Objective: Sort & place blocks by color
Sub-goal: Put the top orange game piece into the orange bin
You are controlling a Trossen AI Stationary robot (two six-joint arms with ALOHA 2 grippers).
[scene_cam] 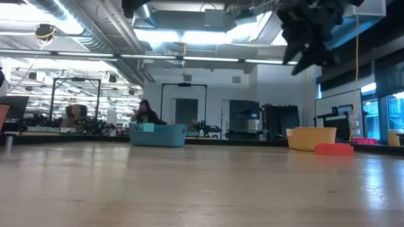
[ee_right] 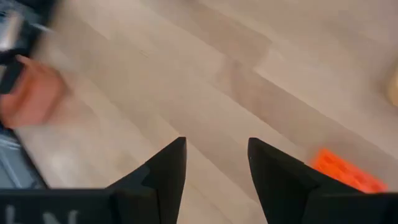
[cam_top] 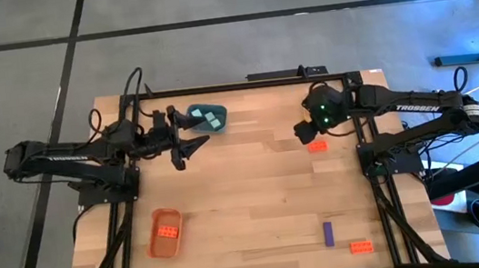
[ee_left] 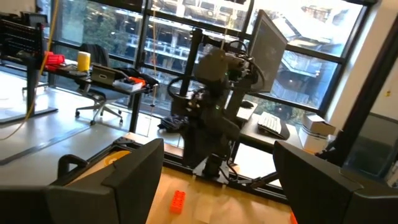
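Orange was the colour that mattered: an orange block (cam_top: 317, 145) lay on the wooden worktop (cam_top: 256, 196) just beside the right claw (cam_top: 302, 132), a little nearer and to the right of its fingertips, not between them. In the right wrist view the same block (ee_right: 346, 172) showed off to one side of the two dark fingers (ee_right: 163, 171), which stood part-way open with only bare wood in the gap, holding nothing. Its long axis appeared to run roughly left to right across the worktop, so the claw would probably need to shift over it and close across the short side. The right arm was plainly the nearer one. The left claw (cam_top: 185, 150) hung wide and empty at the far left, just beside the blue tray (cam_top: 218, 112) holding teal blocks (cam_top: 211, 119). Well apart at the near right lay a purple block (cam_top: 328, 233) and another orange block (cam_top: 360, 246); the orange tray (cam_top: 155, 247) at the near left held orange blocks (cam_top: 168, 231).
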